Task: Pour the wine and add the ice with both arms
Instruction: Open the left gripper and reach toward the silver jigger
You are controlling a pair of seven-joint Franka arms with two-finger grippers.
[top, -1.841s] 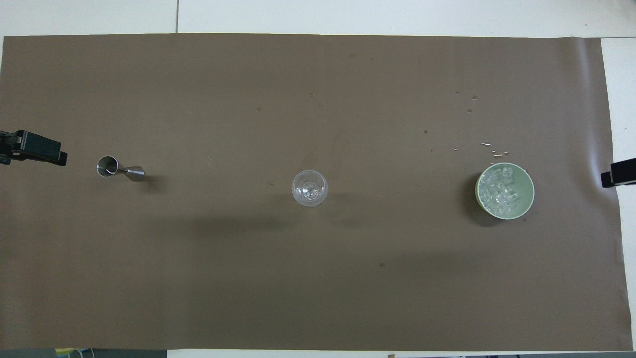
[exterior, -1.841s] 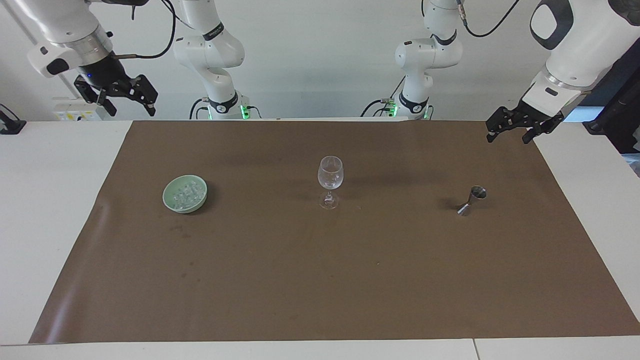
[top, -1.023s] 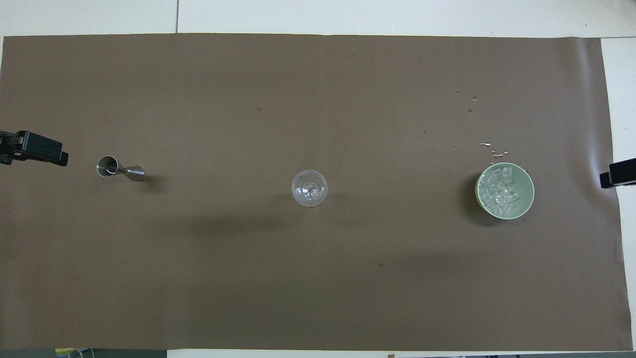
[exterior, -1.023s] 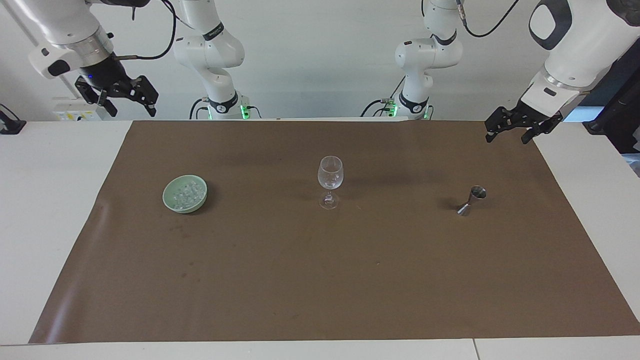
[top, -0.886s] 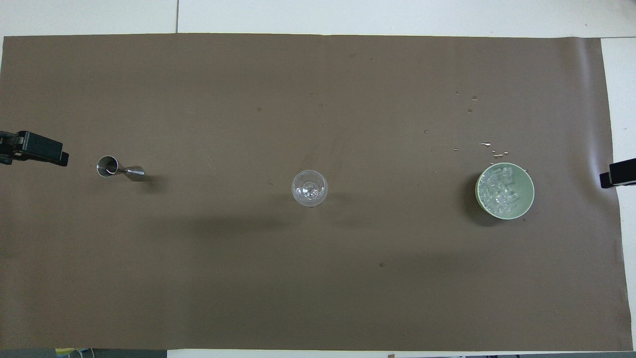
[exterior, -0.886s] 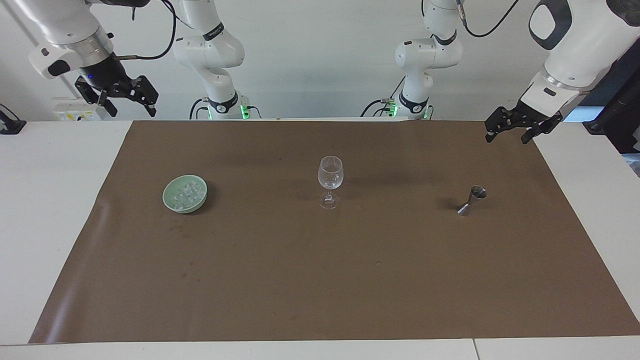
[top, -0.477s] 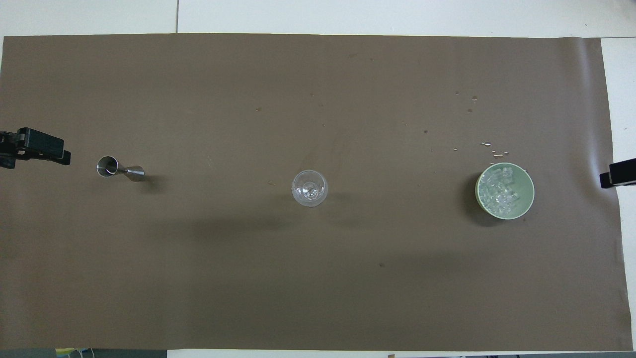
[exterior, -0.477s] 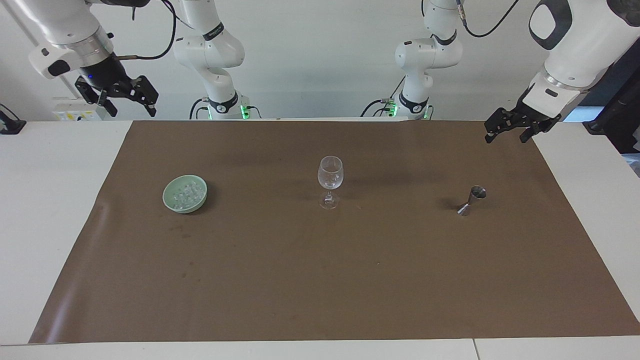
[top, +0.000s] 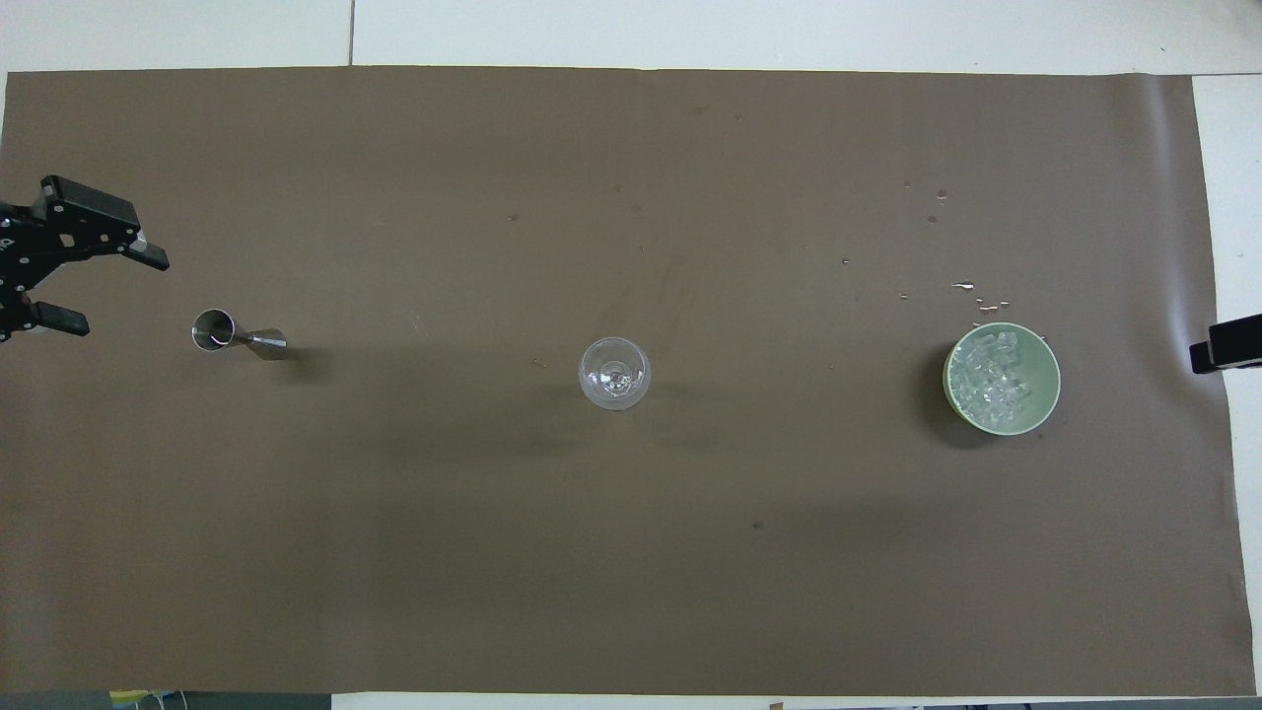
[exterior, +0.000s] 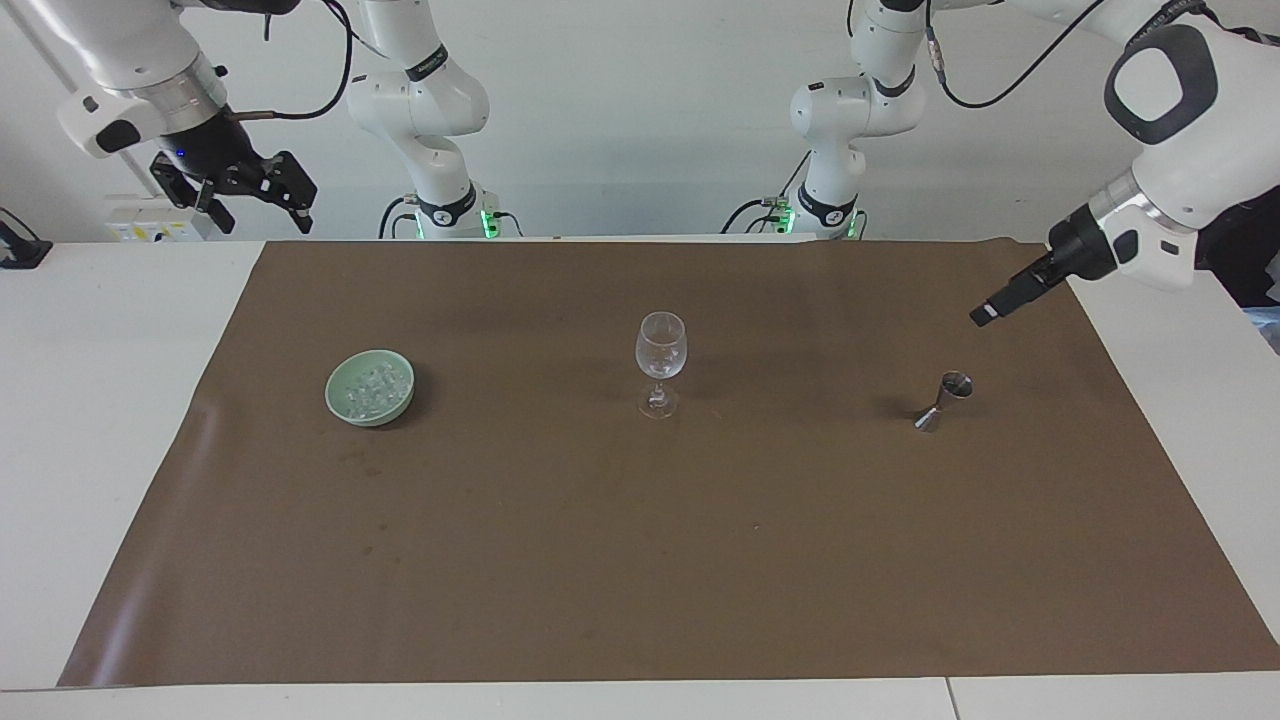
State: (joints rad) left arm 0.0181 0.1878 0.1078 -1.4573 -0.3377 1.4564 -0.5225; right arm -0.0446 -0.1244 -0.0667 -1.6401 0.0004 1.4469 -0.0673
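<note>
The silvery jigger (exterior: 942, 400) stands on the brown mat toward the left arm's end; it also shows in the overhead view (top: 237, 335). My left gripper (exterior: 982, 316) is open and empty, in the air over the mat beside the jigger, apart from it; the overhead view shows its spread fingers (top: 110, 291). The clear wine glass (exterior: 660, 365) stands upright mid-mat (top: 614, 373). Ice cubes (exterior: 372, 388) fill the pale green bowl (exterior: 402, 407) toward the right arm's end (top: 1051, 380). My right gripper (exterior: 258, 213) waits open, raised off the mat's corner.
The brown mat (exterior: 640, 560) covers most of the white table. Small water drops (top: 971, 291) lie on the mat just farther from the robots than the bowl. One tip of the right gripper (top: 1223, 353) shows at the mat's edge.
My left gripper has turned and come down over the mat toward the jigger, its open fingers now showing from above. The right arm, glass, bowl and jigger have not moved.
</note>
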